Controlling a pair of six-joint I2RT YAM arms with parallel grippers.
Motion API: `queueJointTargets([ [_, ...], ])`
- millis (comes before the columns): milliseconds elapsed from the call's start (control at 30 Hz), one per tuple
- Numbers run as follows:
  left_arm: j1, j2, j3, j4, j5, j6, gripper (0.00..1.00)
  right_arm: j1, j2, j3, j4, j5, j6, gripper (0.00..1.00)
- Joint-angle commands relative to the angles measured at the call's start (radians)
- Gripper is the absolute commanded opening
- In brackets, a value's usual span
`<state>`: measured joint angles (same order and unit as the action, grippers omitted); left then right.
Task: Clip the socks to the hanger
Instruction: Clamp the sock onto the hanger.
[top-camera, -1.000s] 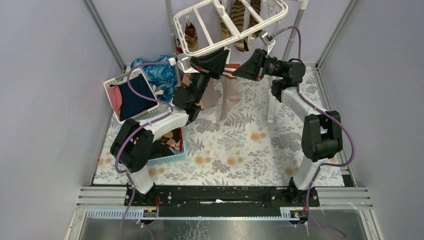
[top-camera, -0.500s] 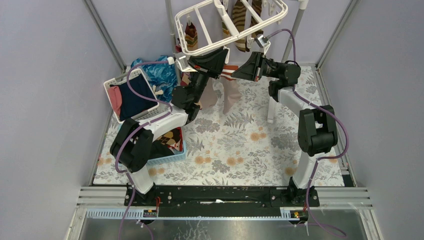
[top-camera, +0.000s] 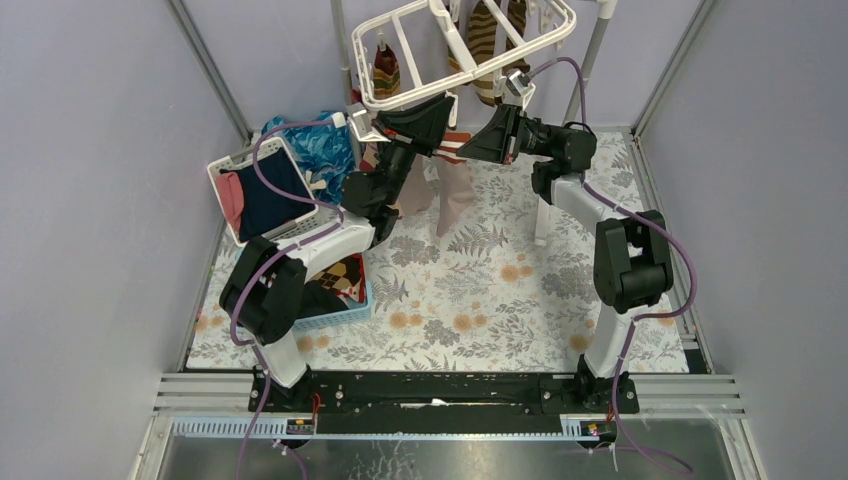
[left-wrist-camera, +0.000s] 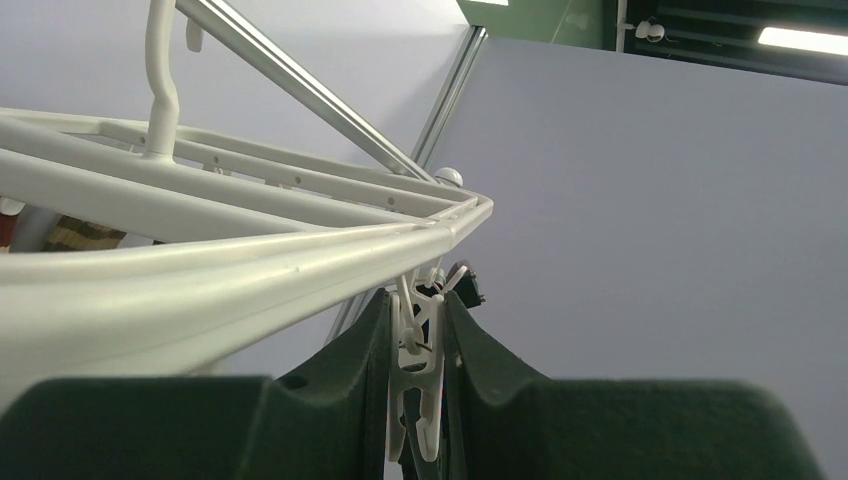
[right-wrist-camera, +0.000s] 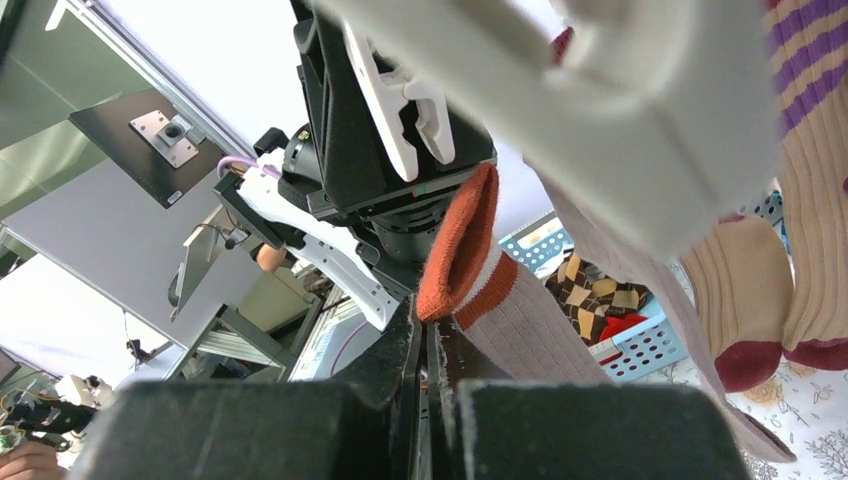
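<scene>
no text, label, brand or number can be read in any view.

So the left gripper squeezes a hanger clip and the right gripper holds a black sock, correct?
Not black: the sock in the right gripper is tan with a red-and-white cuff, as the right wrist view shows. The left gripper does squeeze a hanger clip.

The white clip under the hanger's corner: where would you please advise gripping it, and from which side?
Probably its upper half, from below, one finger on each side, as the left claw has it: the clip hangs vertically from the hanger rail, lower end free.
</scene>
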<state>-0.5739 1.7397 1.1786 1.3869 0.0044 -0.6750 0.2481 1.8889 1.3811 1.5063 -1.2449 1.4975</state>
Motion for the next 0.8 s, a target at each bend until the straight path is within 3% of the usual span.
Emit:
queueJointTargets([
  [0,0.009,-0.021,0.012,0.055,0.028,-0.035,0.06,0.007,-0.044,0.055,0.210,0.033,0.012,0.00],
  [533,0.016,-0.019,0.009,0.077,0.030,-0.083,0.06,0.003,-0.070,0.075,0.209,0.080,0.013,0.00],
  [767,0.020,-0.013,0.012,0.087,0.025,-0.107,0.06,0.003,-0.123,0.002,0.210,0.069,-0.003,0.00],
])
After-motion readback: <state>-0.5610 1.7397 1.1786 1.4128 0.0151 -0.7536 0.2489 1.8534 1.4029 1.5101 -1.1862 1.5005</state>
